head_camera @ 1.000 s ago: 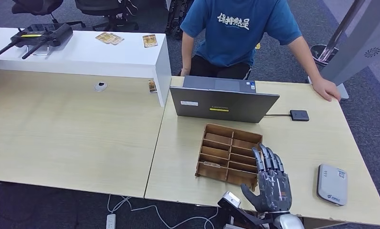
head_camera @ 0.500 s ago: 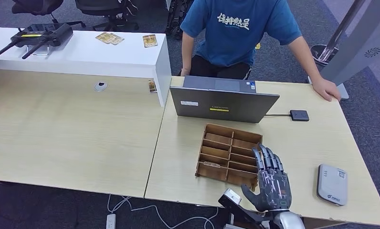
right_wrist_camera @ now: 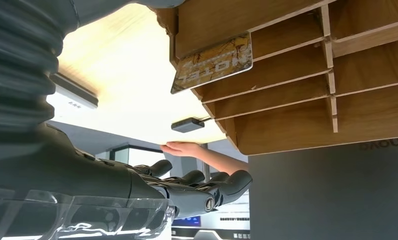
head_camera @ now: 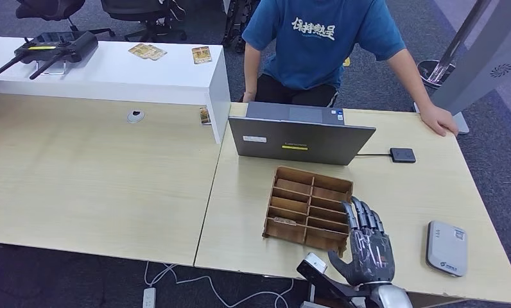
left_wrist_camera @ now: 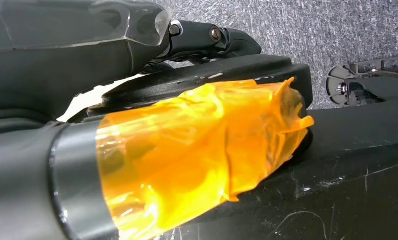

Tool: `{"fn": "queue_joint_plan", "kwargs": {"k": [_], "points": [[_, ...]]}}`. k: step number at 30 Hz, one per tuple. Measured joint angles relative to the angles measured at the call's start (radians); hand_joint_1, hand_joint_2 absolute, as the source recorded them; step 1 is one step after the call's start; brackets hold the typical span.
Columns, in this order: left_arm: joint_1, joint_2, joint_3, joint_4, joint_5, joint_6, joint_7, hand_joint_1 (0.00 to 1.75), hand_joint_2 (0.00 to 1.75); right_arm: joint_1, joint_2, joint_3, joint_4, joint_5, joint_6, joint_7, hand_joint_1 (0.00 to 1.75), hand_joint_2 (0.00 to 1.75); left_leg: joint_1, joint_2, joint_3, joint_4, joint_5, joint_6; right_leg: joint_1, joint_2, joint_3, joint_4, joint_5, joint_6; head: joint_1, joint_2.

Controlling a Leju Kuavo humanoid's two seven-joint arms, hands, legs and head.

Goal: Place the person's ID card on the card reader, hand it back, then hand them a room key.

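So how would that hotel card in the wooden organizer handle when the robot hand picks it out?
The card looks thin, flat and probably stiff and light. Its glossy face may be slippery. It stands on edge in a narrow slot of the organizer, so little shows to pinch.

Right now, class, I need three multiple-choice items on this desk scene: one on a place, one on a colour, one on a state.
1. Where does the grey card reader lie?
A. On the white shelf
B. On the desk, to the right of the robot's right hand
C. Inside the wooden tray

2. What colour is the person's shirt?
A. Blue
B. Red
C. Yellow

3. What state is the right hand in?
A. Holding a card
B. Open, holding nothing
C. Pressing on the laptop

Answers:
1 B, the reader sits near the desk's right front corner.
2 A, the shirt is plainly blue.
3 B, its fingers are spread beside the wooden tray with nothing in them.
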Motion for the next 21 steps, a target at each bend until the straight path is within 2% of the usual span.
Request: {"fn": "queue_joint_plan", "kwargs": {"k": [21], "points": [[0.0, -0.001, 0.0, 0.0, 0.0, 0.002, 0.0, 0.0, 0.0, 0.001, -0.003, 0.0, 0.015, -0.018, 0.047, 0.028, 0.0, 1.75, 0.0, 0.0, 0.0, 0.0, 0.0, 0.0, 0.0, 0.0, 0.0, 0.0, 0.0, 0.0, 0.0, 0.0]]}}
